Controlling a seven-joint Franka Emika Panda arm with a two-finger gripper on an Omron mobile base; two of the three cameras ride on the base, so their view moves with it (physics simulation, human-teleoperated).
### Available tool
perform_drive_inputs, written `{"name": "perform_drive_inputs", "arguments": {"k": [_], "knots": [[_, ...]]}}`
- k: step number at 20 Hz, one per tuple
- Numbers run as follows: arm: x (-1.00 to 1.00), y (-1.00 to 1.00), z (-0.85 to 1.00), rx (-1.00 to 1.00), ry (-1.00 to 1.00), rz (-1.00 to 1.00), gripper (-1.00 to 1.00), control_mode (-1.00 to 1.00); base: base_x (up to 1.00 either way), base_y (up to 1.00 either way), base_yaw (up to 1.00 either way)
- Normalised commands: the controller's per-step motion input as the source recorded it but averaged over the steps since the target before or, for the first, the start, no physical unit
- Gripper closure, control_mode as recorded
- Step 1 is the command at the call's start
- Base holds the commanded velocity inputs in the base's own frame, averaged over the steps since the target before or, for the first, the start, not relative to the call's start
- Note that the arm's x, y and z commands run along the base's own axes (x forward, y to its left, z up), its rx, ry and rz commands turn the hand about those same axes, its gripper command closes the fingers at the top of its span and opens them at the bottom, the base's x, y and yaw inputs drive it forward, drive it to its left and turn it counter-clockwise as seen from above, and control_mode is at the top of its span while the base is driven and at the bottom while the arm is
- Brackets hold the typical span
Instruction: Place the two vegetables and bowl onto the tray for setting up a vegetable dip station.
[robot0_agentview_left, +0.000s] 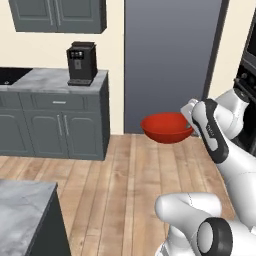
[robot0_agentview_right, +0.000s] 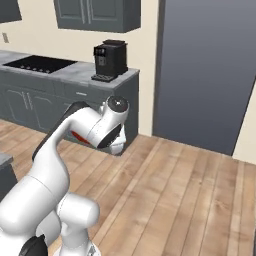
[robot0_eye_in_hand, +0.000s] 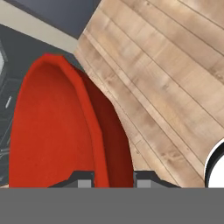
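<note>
Gripper (robot0_eye_in_hand: 108, 180) is clamped on the rim of the red bowl (robot0_agentview_left: 166, 127), carrying it upright in mid-air over the wooden floor (robot0_agentview_left: 120, 185), bowl sticking out ahead of the fingers; tray's nowhere near yet.

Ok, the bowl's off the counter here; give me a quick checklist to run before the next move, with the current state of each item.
1. Gripper shut on the bowl rim: ok, a finger on each side of the wall.
2. Bowl roughly level: ok in the left base view.
3. Bowl clear of the floor: ok, carried in the air.
4. Tray position known: cannot tell.
5. Cucumber and carrot placed: cannot tell.
6. Bowl clear of the counter: ok.
</note>
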Motion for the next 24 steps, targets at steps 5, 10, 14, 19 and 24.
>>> {"name": "perform_drive_inputs", "arguments": {"k": [5,10,14,19,24], "knots": [[0.0,0.0,0.0,0.0,0.0,0.0,1.0,1.0,0.59,-0.29,0.24],[0.0,0.0,0.0,0.0,0.0,0.0,1.0,1.0,0.59,-0.26,0.27],[0.0,0.0,0.0,0.0,0.0,0.0,1.0,1.0,0.58,-0.24,0.32],[0.0,0.0,0.0,0.0,0.0,0.0,1.0,1.0,0.56,-0.2,0.39],[0.0,0.0,0.0,0.0,0.0,0.0,1.0,1.0,0.53,-0.18,0.43]]}}
